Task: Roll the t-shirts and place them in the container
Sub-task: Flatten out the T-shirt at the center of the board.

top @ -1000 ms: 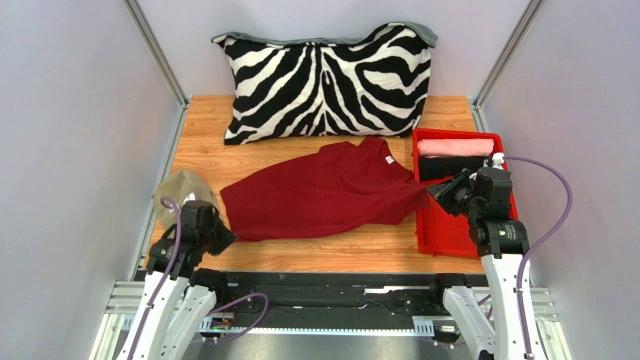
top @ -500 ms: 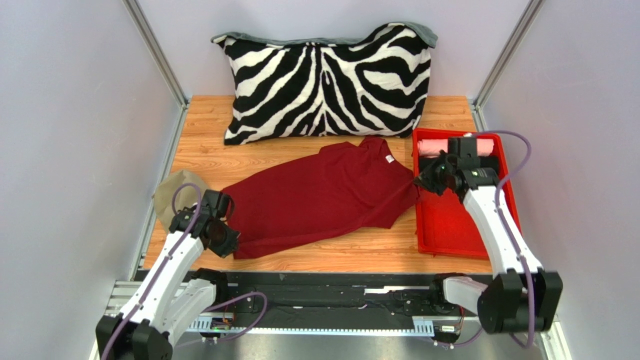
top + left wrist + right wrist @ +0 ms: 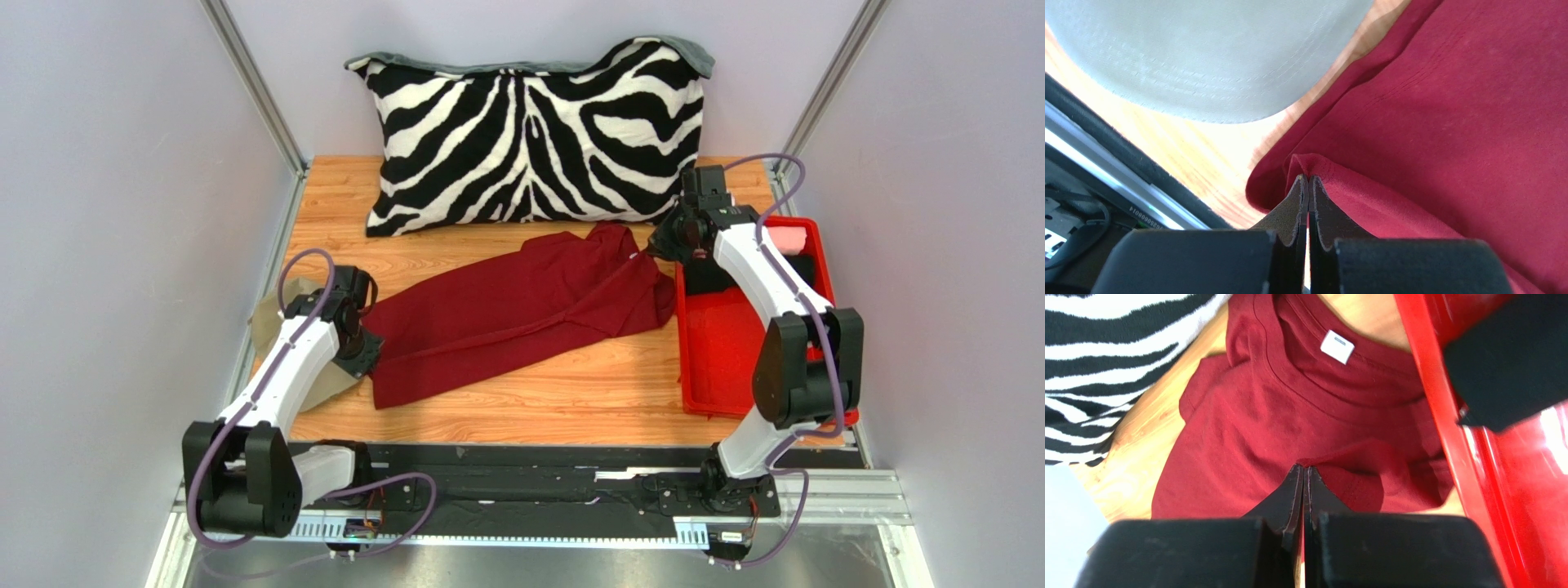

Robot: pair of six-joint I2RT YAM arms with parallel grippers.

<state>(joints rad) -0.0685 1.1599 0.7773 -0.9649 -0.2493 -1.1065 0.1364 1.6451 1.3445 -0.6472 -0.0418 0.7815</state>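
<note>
The maroon t-shirt [image 3: 515, 312] lies across the middle of the wooden table, folded lengthwise with a ridge running along it. My left gripper [image 3: 363, 348] is shut on its bottom hem at the left end; the pinched cloth [image 3: 1333, 177] shows in the left wrist view. My right gripper [image 3: 656, 245] is shut on a fold of cloth [image 3: 1339, 462] near the collar, just below the white neck label [image 3: 1336, 346]. The rolled pink t-shirt [image 3: 791, 237] and black t-shirt [image 3: 705, 276] lie in the red tray, partly hidden by my right arm.
A zebra-striped pillow [image 3: 534, 129] leans against the back wall. The red plastic tray [image 3: 724, 355] stands at the right edge, touching the shirt. A beige cloth piece [image 3: 276, 325] lies at the left edge under my left arm. Walls enclose both sides.
Both grippers moved away from me with the shirt's edge, folding its near side over toward the back. The right gripper went from the tray's left rim to the pillow's corner.
</note>
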